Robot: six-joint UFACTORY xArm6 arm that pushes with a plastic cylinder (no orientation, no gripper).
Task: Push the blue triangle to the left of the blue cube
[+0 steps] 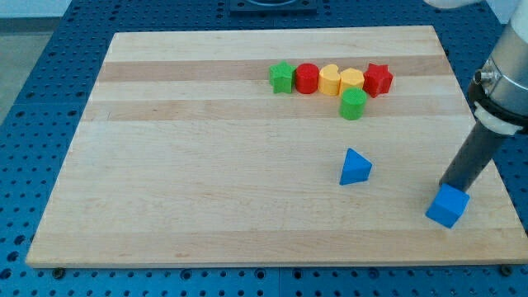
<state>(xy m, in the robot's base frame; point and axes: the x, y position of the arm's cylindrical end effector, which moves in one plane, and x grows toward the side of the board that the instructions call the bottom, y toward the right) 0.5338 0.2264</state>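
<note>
The blue triangle (355, 167) lies on the wooden board, right of centre. The blue cube (447, 205) sits near the board's lower right corner, to the right of and below the triangle. My tip (446, 188) stands at the cube's upper edge, touching or almost touching it; the dark rod rises from there to the view's upper right. The tip is about a hand's width to the right of the triangle.
A row of blocks lies near the view's top: green star (282, 77), red cylinder (307, 78), two yellow blocks (330, 80) (351, 81), red star (378, 79). A green cylinder (353, 104) sits just below them. The board's right edge (495, 190) runs close to the cube.
</note>
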